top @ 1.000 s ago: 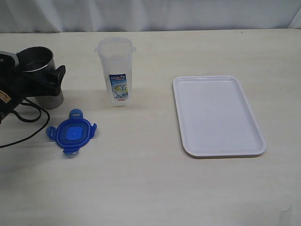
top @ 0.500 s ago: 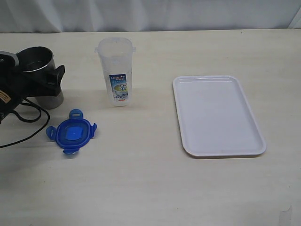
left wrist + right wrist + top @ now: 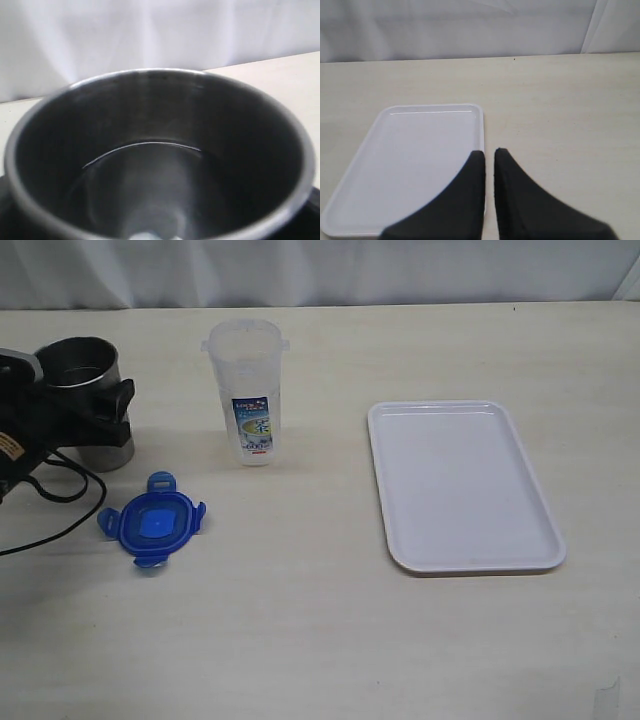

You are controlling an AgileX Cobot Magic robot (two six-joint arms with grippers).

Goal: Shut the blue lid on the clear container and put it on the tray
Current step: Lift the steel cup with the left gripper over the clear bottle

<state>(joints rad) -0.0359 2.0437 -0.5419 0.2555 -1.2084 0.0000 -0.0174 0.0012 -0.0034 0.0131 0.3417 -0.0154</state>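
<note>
We saw lid (image 3: 152, 520) flat on table (image 3: 320, 640), near left, apart from container (image 3: 248, 390). Container stood upright, uncapped, farther back, well left of tray (image 3: 465, 485). Left pincer (image 3: 90, 400) straddled steel cup (image 3: 82, 360) at far left, clamped on it. Right pincer (image 3: 489, 160) narrow, tips almost touching, holding nothing, short of tray.

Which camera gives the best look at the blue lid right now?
Exterior view: the blue lid lies whole and unobstructed on the table. The left wrist view shows the steel cup, the right wrist view the tray; neither shows it.
</note>
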